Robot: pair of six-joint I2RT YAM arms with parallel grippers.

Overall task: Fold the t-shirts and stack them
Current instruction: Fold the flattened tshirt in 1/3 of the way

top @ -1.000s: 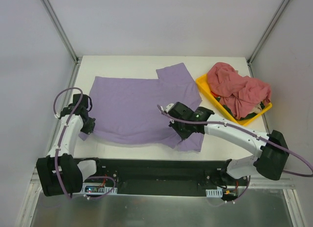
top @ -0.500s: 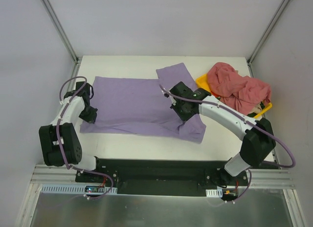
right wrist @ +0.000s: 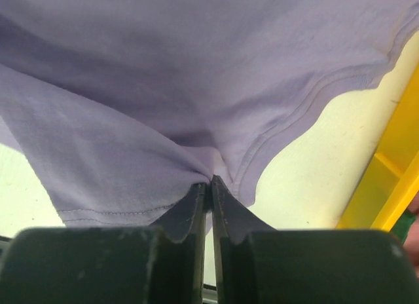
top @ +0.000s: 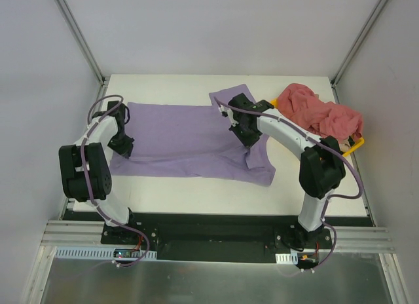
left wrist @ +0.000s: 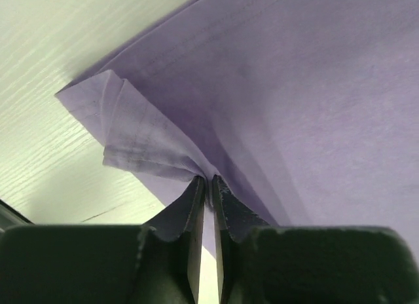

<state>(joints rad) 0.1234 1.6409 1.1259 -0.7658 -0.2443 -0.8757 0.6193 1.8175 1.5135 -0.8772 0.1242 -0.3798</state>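
Note:
The lavender t-shirt [top: 183, 137] lies spread across the white table, its near edge lifted and folded over towards the back. My left gripper [top: 122, 145] is shut on the shirt's left corner; the pinched cloth [left wrist: 163, 153] bunches at the fingertips. My right gripper [top: 247, 135] is shut on the shirt's right part near the sleeve, and a hemmed fold [right wrist: 216, 153] is clamped between the fingers. The pink-red shirts [top: 319, 118] lie heaped in the yellow tray at the right.
The yellow tray [top: 353, 145] stands at the table's right edge, close to my right arm; its yellow wall [right wrist: 399, 166] shows in the right wrist view. Grey walls enclose the table on three sides. Bare white table [top: 196, 186] lies in front of the shirt.
Both grippers have moved away from the near edge towards the back, carrying the shirt's near edge with them. The lavender shirt now looks shorter front to back.

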